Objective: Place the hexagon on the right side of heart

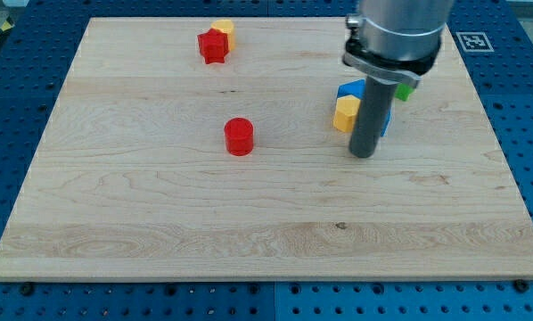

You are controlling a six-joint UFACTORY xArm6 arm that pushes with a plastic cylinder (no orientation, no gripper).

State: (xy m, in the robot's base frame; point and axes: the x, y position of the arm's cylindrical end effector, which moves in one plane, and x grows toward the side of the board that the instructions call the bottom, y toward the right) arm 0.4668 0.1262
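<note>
We rest my tip, a bare rod holding nothing, just right of the small yellow hexagon block beside the blue block. Which block is the heart we cannot tell. Next comes pushing the hexagon; it shows no long axis

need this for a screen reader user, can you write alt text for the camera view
My tip rests on a wooden board at the view's right, just beside a yellow hexagon block, a blue block and a partly hidden green block. A red cylinder sits mid-board; a red block touches a yellow block near the top.
</note>
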